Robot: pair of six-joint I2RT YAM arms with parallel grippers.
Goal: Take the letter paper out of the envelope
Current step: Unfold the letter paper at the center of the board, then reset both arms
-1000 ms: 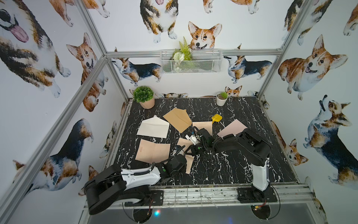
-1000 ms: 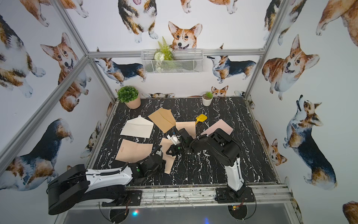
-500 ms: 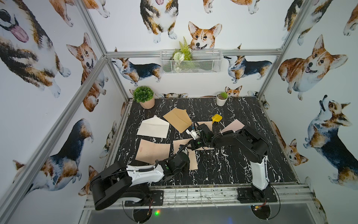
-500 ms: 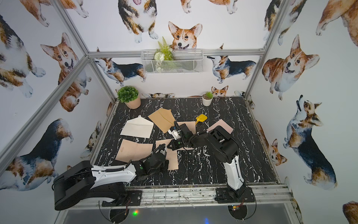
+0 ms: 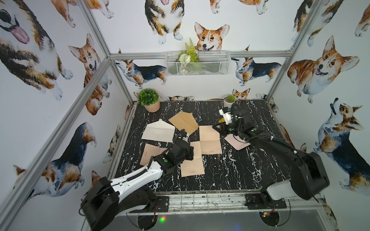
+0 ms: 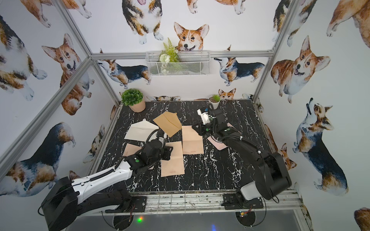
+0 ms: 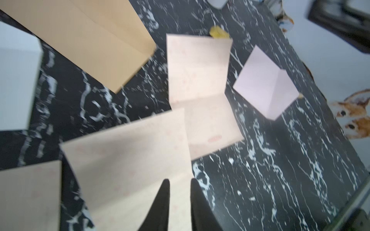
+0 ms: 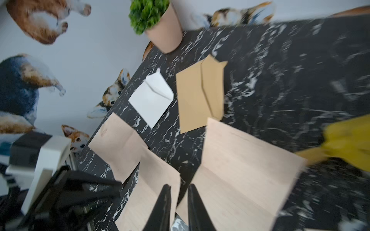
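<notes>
No readable text, labels or numbers in any view.
Faint reddish printed marks dot the peach letter sheets (image 7: 200, 80) on the marble table (image 7: 280, 160) in the left wrist view, but all are too blurred to read.

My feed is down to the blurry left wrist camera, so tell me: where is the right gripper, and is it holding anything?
Observer: The right gripper hangs over the right edge of the farthest letter sheet, beside the pink paper. Its jaws are slightly apart with nothing between them.
Operator: Is anything standing behind the envelopes that I could hit?
Observer: Yes. A potted plant stands in the far left corner of the table, apart from the white envelope.
</notes>
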